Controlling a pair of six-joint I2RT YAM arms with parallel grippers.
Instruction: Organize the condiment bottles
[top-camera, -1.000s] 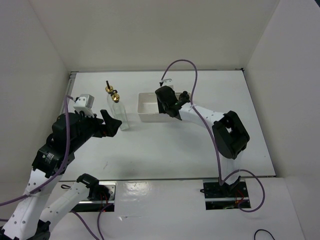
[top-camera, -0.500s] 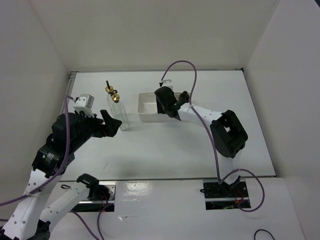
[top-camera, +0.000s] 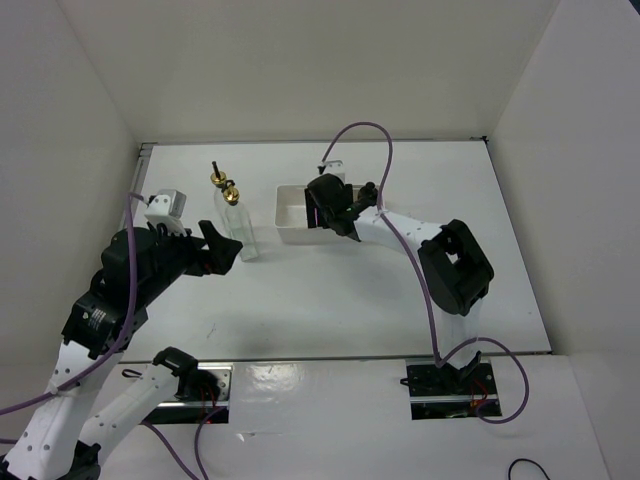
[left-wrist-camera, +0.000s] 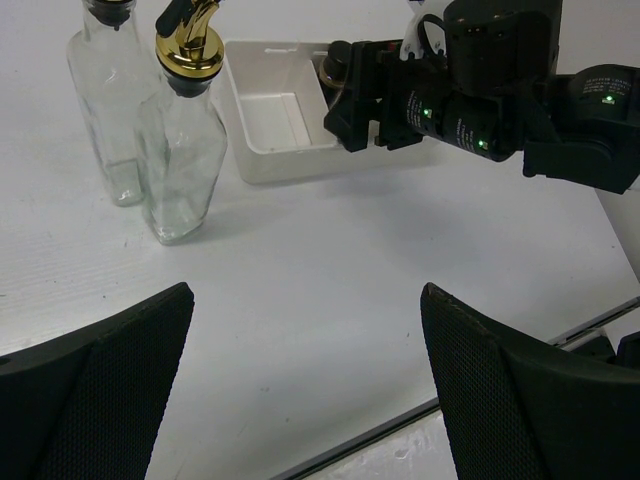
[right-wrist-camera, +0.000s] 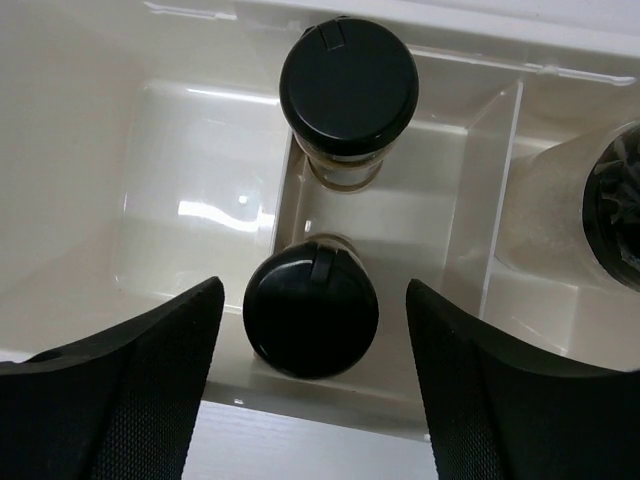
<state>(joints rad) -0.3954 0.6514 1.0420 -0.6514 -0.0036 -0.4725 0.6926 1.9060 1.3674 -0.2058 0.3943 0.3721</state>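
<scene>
Two tall clear glass bottles with gold pourers (top-camera: 240, 232) (left-wrist-camera: 186, 160) (left-wrist-camera: 108, 110) stand side by side on the table, left of the white tray (top-camera: 290, 230) (left-wrist-camera: 285, 160). Two dark black-capped spice jars stand in the tray's middle compartment, one far (right-wrist-camera: 348, 82) and one near (right-wrist-camera: 312, 312). A whitish jar (right-wrist-camera: 540, 215) with a black cap fills the right compartment. My right gripper (right-wrist-camera: 312, 292) (top-camera: 322, 212) hangs open over the near jar, a gap on each side of the cap. Open over bare table, my left gripper (left-wrist-camera: 305, 300) (top-camera: 222, 246) sits just in front of the bottles.
The tray's left compartment (right-wrist-camera: 195, 190) holds nothing. White walls enclose the table on three sides. The table's near edge (left-wrist-camera: 480, 385) shows at the lower right of my left wrist view. A purple cable (top-camera: 365, 130) arches over the right arm.
My right gripper's jaws have spread apart and let go of the near spice jar, which now stands in the tray. The left arm has barely moved.
</scene>
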